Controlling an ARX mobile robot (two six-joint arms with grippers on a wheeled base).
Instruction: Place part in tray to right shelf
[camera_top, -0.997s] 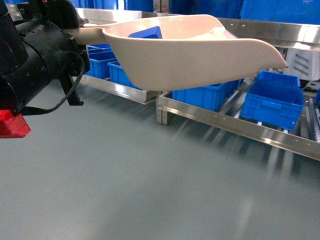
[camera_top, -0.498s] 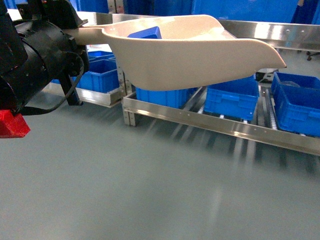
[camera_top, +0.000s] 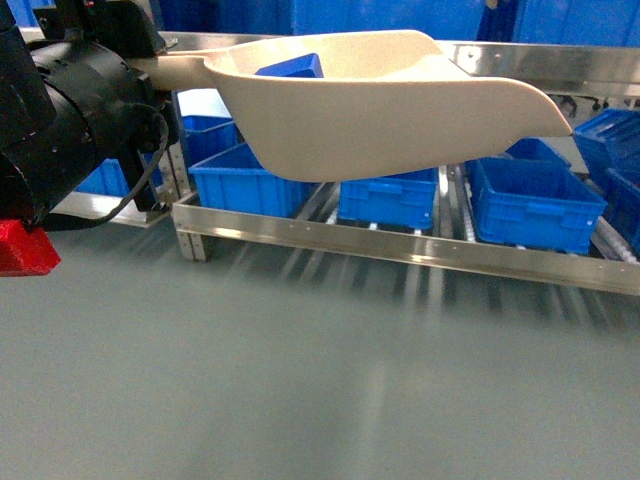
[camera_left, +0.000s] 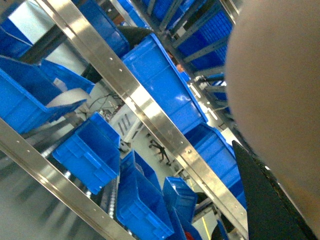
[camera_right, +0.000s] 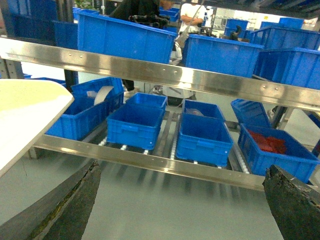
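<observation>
The beige tray (camera_top: 400, 110) hangs in the air across the top of the head view, its lip pointing right. My left gripper (camera_top: 150, 62) is shut on its handle. The blue part (camera_top: 295, 66) lies inside the tray near the handle end, only its top showing above the rim. Behind and below stands the right shelf (camera_top: 400, 243), its shiny front rail in front of roller lanes. In the left wrist view the tray (camera_left: 280, 90) fills the right side beside one black finger (camera_left: 260, 200). My right gripper (camera_right: 183, 172) is open and empty, facing the shelf rail (camera_right: 150, 160), with the tray's edge (camera_right: 25, 115) at its left.
Several blue crates (camera_top: 525, 200) sit on the shelf's roller lanes, one holding red pieces (camera_right: 270, 142). A second steel level (camera_right: 165, 75) above carries more crates. Another rack (camera_top: 100, 180) stands at the left. Grey floor (camera_top: 300, 380) lies in front. People stand far behind.
The racks have slid leftward in the head view, so the right shelf now faces me more squarely. The tray, part and left arm keep the same place in view.
</observation>
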